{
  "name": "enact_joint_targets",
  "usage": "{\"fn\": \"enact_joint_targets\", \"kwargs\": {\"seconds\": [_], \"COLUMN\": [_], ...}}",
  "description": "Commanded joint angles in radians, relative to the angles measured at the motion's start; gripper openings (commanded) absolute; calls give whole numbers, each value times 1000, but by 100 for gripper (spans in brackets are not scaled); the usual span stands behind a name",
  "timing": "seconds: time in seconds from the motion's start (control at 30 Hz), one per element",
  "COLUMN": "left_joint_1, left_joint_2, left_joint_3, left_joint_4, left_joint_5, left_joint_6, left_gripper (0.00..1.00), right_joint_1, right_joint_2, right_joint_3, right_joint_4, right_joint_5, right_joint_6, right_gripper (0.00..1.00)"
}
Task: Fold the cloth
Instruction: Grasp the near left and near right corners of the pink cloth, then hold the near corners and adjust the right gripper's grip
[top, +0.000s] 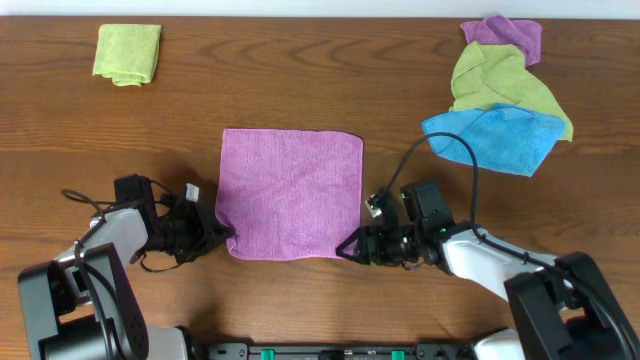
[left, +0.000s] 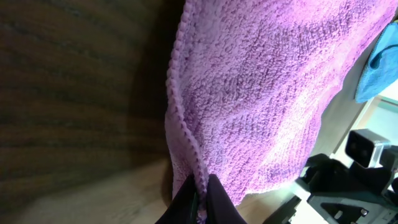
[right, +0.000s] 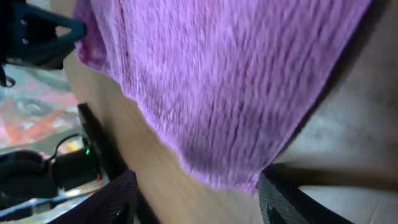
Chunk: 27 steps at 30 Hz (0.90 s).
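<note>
A purple cloth (top: 290, 190) lies flat and square on the table's middle. My left gripper (top: 226, 234) is at its near left corner, shut on the cloth's edge (left: 200, 186). My right gripper (top: 348, 246) is at the near right corner, open, its two fingers on either side of the cloth's corner (right: 242, 180) in the right wrist view. The left wrist view shows the purple cloth (left: 273, 93) stretching away from the shut fingers.
A folded yellow-green cloth (top: 128, 53) lies at the far left. A pile of blue (top: 495, 135), green (top: 500, 80) and purple (top: 505, 33) cloths sits at the far right. A black cable (top: 455, 150) arcs from the right arm.
</note>
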Motion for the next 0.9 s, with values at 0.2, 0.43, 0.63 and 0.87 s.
{"fn": "enact_joint_targets", "kwargs": {"seconds": [0.2, 0.43, 0.63, 0.87], "left_joint_1": [-2, -2, -2, -2], "left_joint_2": [10, 10, 10, 10], "left_joint_3": [1, 1, 1, 1], "left_joint_4": [1, 2, 1, 1], "left_joint_5": [27, 27, 34, 50], "left_joint_6": [-8, -9, -16, -16], "left_gripper": [6, 6, 6, 6], "right_joint_1": [34, 146, 168, 144], "right_joint_2": [60, 60, 60, 60], "right_joint_3": [-65, -65, -65, -65], "right_joint_4": [-95, 56, 67, 87], "right_joint_5": [13, -15, 213, 397], "right_joint_6": [55, 203, 299, 374], "right_gripper": [76, 81, 77, 78]}}
